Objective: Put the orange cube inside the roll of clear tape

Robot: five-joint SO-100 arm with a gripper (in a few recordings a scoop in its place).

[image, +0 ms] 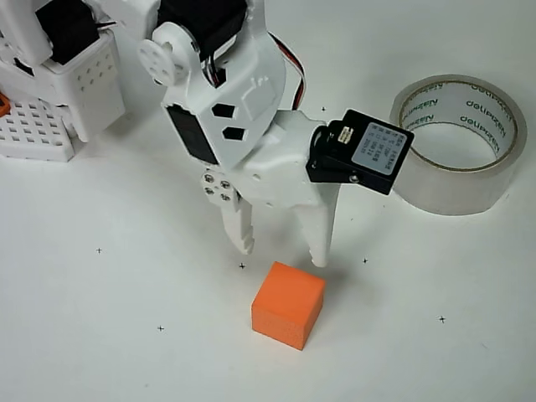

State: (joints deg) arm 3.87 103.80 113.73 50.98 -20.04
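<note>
Orange cube (288,304) sitting lower centre on table (100,335); gripper (282,249) hanging just above it, fingers apart; roll of clear tape (457,142) lying upper right, well apart.

One orange cube (287,304), just below the spread fingertips of the one gripper (282,249) in the overhead view. One roll of clear tape (459,143), up and right of the gripper, well apart from the cube. One white perforated block (38,134), far up-left of the gripper, with one tiny orange piece (3,104) at its edge. Two gripper fingers (240,228). Six small black cross marks visible on the one white table (100,335).
</note>
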